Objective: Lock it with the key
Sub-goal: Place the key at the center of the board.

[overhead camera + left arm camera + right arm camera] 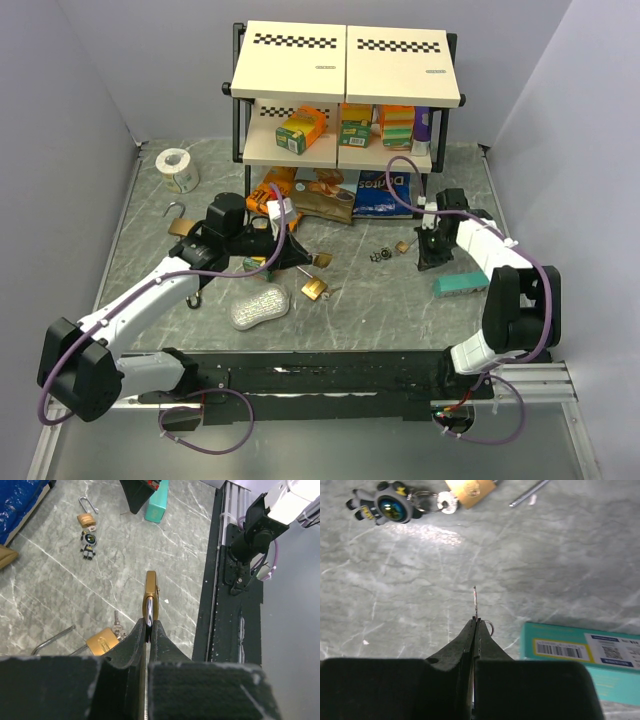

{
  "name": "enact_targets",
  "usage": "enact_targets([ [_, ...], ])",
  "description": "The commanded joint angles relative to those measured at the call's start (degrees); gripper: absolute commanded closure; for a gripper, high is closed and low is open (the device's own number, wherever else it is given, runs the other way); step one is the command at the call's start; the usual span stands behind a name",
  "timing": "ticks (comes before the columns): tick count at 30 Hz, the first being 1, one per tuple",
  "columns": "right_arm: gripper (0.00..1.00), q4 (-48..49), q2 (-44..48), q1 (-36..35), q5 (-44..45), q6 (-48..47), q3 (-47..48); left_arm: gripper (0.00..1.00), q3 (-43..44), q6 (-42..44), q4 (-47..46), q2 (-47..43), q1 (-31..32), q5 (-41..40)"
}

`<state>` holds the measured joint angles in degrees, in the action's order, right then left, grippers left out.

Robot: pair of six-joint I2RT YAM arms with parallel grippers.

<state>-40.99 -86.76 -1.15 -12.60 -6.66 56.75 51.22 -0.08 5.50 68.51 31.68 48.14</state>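
Left wrist view has the left claw clenched on a brass padlock, edge-on, left of centre over the tabletop. Well to the right, the right claw pinches the key, blade forward. Both are in hand, so next, I reckon, they must meet with the blade lined up on the keyhole.

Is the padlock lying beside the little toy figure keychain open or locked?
Open. In the left wrist view the padlock has its shackle pulled out, with one leg ending free beside the brass body.
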Motion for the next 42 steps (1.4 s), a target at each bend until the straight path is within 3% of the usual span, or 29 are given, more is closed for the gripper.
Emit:
enact_targets([
  [1, 1.00, 1.62, -1.65, 0.71, 2.76, 2.17, 0.29, 0.99, 0.72, 2.80, -1.10, 0.57, -0.13, 1.34],
  [14, 1.00, 5.92, -5.25, 10.02, 3.02, 1.47, 3.36, 0.99, -0.16, 3.24, -1.37, 1.36, -0.04, 0.99],
  [25, 1.00, 4.97, -18.25, 21.88, 0.22, -6.52, 16.98, 0.99, 0.63, 3.59, -1.63, 3.47, 0.49, 0.82],
  [35, 0.99, 4.18, -27.58, 24.79, -0.76, -12.24, 27.09, 0.99, 1.51, 1.40, -3.21, 7.07, 1.98, 0.55],
  [38, 0.88, 3.47, -28.55, 25.05, -0.58, -11.63, 27.71, 0.99, 1.95, 1.22, -3.65, 7.69, 2.51, 0.38],
  [42, 0.65, 2.85, -27.76, 24.97, -0.93, -11.27, 27.54, 0.99, 3.18, 1.31, -2.86, 9.18, 3.03, 0.64],
])
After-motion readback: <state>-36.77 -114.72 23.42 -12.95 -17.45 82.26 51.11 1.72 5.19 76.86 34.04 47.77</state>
